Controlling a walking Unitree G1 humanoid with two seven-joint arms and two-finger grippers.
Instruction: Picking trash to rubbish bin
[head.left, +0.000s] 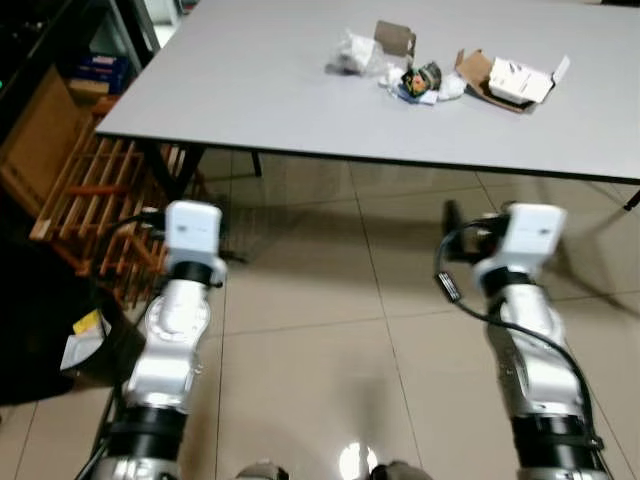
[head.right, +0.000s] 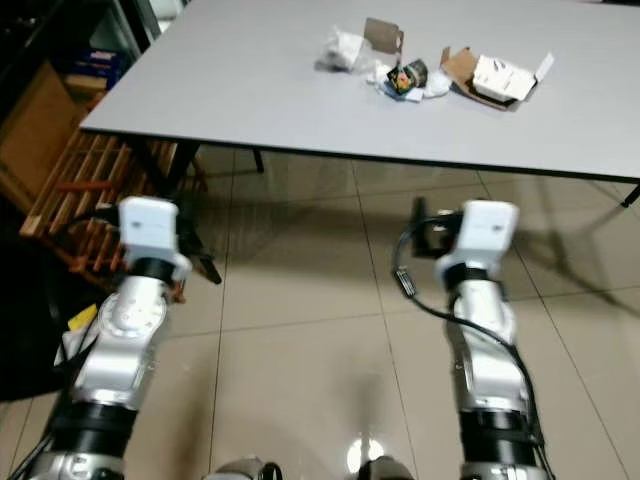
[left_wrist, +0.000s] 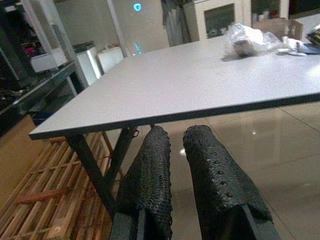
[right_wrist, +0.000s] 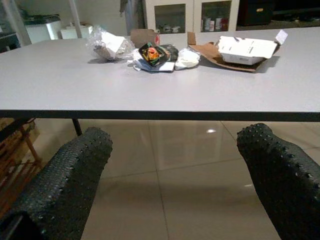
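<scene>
Grey laminate table (head.left: 300, 90) ahead, and the trash sits at its far side, around twelve o'clock: a crumpled clear plastic bag (right_wrist: 107, 45), a colourful snack wrapper (right_wrist: 156, 53), a white tissue wad (right_wrist: 186, 58) and an opened brown cardboard box with a white insert (right_wrist: 240, 47). Right gripper (right_wrist: 172, 175) hangs short of the table edge, fingers spread wide, holding nothing. Left gripper (left_wrist: 181, 170) at ten o'clock, fingers nearly together, empty, a wooden slatted rack (head.left: 100, 200) beneath.

Grey table (head.left: 300, 90) on glossy beige tile floor (head.left: 330, 330); wooden slatted rack (head.left: 100, 200) beside table's left end.
</scene>
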